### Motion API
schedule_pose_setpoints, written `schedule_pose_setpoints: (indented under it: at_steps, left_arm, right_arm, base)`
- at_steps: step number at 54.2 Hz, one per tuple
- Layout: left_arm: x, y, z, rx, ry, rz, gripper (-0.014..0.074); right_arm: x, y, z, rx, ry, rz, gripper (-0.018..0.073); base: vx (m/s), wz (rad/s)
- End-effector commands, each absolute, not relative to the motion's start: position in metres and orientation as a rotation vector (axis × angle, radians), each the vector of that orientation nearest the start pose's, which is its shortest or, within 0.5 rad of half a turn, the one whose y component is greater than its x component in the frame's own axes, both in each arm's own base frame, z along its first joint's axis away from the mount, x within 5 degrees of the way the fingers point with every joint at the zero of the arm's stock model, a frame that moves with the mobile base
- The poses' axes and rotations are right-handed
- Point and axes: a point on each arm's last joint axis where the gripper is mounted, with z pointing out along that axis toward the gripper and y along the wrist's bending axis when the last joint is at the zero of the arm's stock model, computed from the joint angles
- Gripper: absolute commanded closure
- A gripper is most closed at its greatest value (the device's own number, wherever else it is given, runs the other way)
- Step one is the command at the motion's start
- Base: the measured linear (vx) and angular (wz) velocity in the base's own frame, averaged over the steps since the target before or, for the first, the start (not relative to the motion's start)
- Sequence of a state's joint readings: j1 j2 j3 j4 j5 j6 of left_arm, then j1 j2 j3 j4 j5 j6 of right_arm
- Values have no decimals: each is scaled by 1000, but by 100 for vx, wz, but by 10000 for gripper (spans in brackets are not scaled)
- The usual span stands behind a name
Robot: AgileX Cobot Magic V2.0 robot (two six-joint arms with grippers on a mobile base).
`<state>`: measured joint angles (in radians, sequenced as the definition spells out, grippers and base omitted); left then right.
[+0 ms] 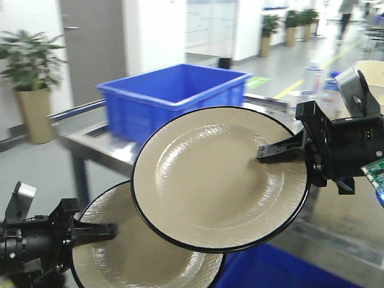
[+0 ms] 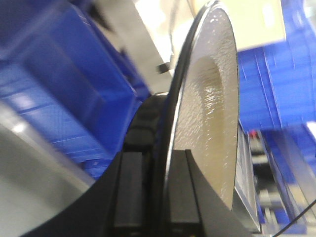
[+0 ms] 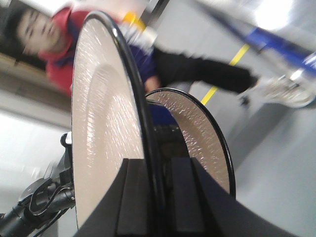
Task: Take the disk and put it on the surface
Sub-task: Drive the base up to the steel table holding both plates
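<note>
The upper disk [image 1: 210, 180] is judged stiff, glossy, slippery and breakable, best taken at the rim. It is held aloft, pinched at its right rim by the right gripper [image 1: 268, 153], reached in level from the right. The lower disk [image 1: 138, 258], near left and partly overlapped, is clamped at its left rim by the left gripper [image 1: 107, 231].

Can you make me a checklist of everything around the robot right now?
Surface: not clearly seen; the disks block the view.
Job's things: upper disk and lower disk, beige with black rims, both gripped at the rim.
Clutter: blue bin on a metal table.
Grippers: right gripper shut on upper disk; left gripper shut on lower disk.
Cables: thin black ones along the robot arm.
Surroundings: potted plant, grey door, person in red.
</note>
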<state>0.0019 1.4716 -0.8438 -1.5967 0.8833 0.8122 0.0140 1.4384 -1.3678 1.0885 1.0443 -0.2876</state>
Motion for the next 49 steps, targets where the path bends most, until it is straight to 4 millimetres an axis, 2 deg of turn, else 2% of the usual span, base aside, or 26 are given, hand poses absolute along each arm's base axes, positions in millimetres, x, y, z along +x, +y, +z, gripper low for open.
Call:
schedule_pose_setpoints:
  at_steps: [1, 24, 49]
  left_arm:
    - [282, -74, 302, -275, 2001, -1539, 598]
    - [282, -74, 302, -275, 2001, -1539, 598]
    - [282, -74, 302, -275, 2001, -1539, 598]
  right_arm:
    - [287, 75, 431, 38, 2057, 1332, 564]
    - [287, 75, 431, 38, 2057, 1332, 564]
    - [287, 75, 431, 38, 2057, 1332, 564]
  base:
    - [36, -79]
    - [33, -67]
    - [24, -51]
